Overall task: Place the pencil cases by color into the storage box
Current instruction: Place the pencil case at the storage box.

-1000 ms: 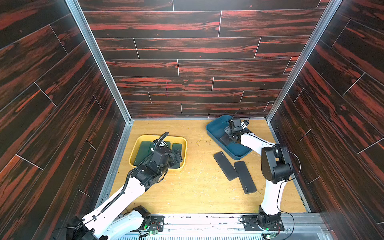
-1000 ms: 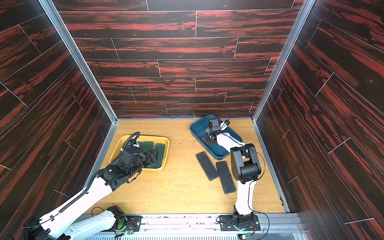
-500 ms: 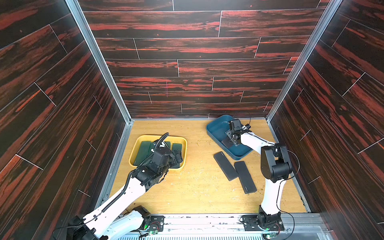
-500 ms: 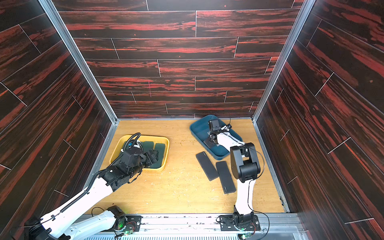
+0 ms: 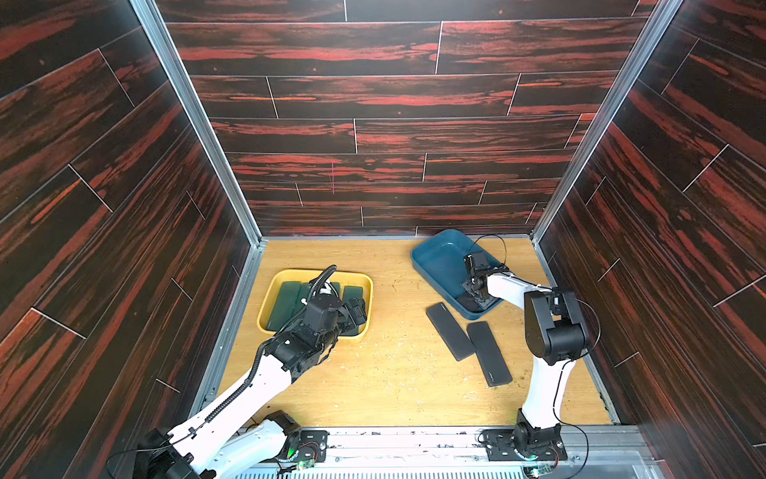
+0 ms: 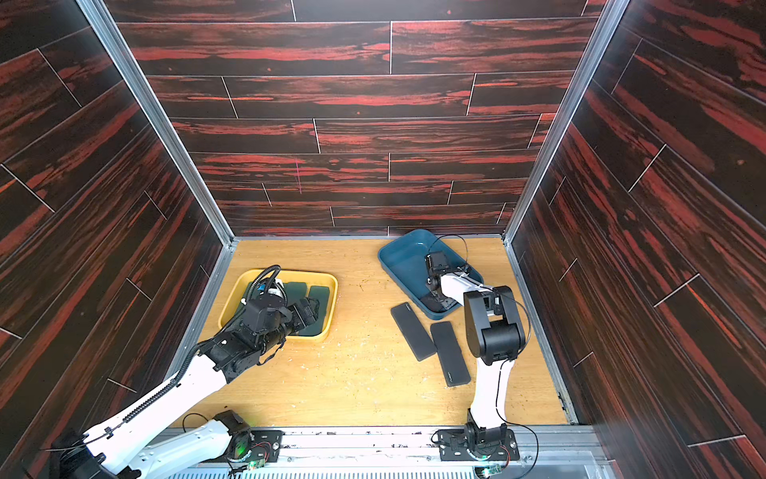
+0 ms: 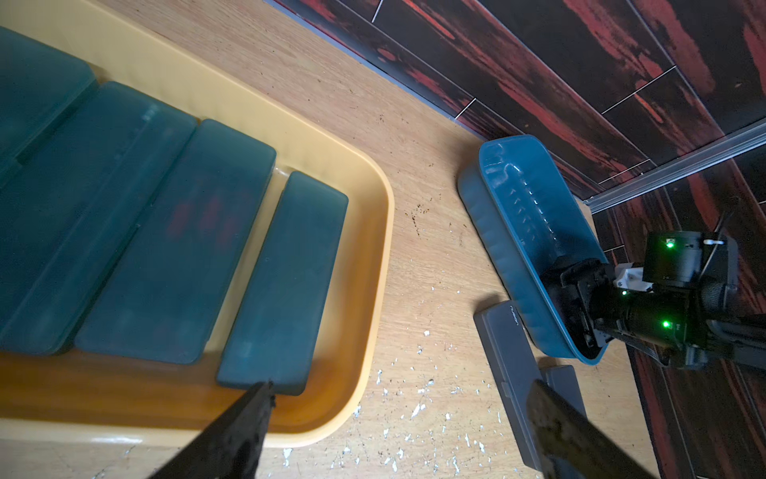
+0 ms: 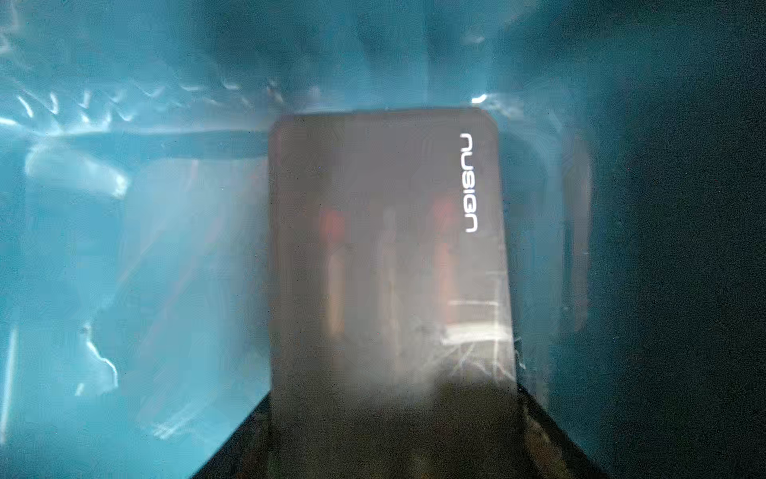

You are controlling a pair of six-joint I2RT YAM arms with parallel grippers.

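We see right gripper [image 8: 393,435] clamping 1 flat black pencil case [image 8: 385,249] inside blue plastic storage box [image 5: 439,261]; left gripper [image 7: 398,394] spread wide

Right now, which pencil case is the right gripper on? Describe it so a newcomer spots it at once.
Find the blue bin in the far right corner. Inside its near end, the right gripper pinches a black case. Unlike the two black cases lying outside on the table, this one is inside the bin.
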